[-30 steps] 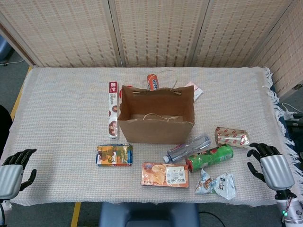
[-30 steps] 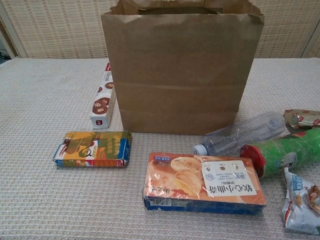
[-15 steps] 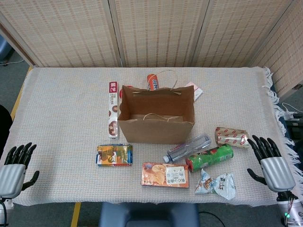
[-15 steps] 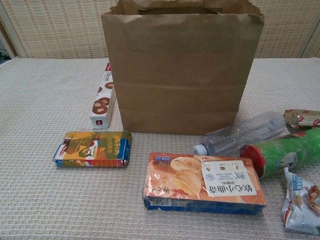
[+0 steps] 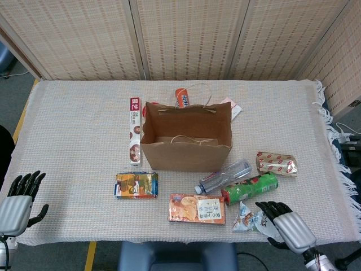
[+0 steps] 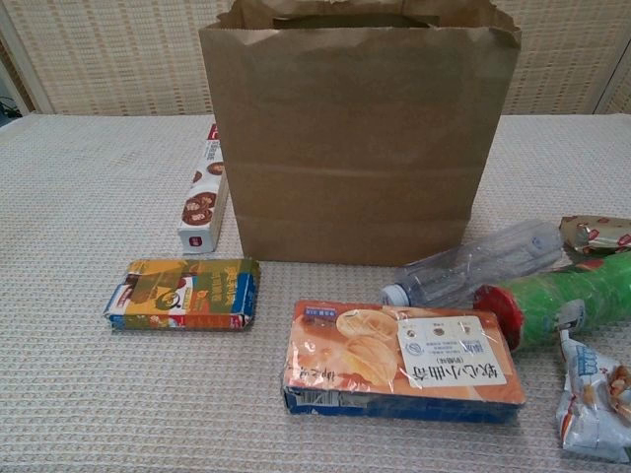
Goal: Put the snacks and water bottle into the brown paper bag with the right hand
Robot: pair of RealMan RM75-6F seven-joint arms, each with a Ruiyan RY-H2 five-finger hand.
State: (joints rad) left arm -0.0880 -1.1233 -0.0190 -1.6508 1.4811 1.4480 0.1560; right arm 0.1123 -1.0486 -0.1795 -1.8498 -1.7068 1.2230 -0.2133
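At the lower corners of the head view we see our two hands: left hand [image 5: 14, 202] and right hand [image 5: 286, 228] share silver-grey ribbed backs and black fingers.

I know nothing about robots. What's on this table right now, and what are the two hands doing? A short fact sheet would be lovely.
Bag: brown paper bag upright, open, looks empty
Water bottle: clear water bottle lying beside the bag
Can: green can lying next to the bottle
Near edge: orange chip box, white snack pouch
Other snacks: colourful packet, long cookie box, shiny red-print wrapper
Right hand: right hand empty, fingertips at the white pouch
Left hand: left hand empty, fingers spread, at the table's near left corner
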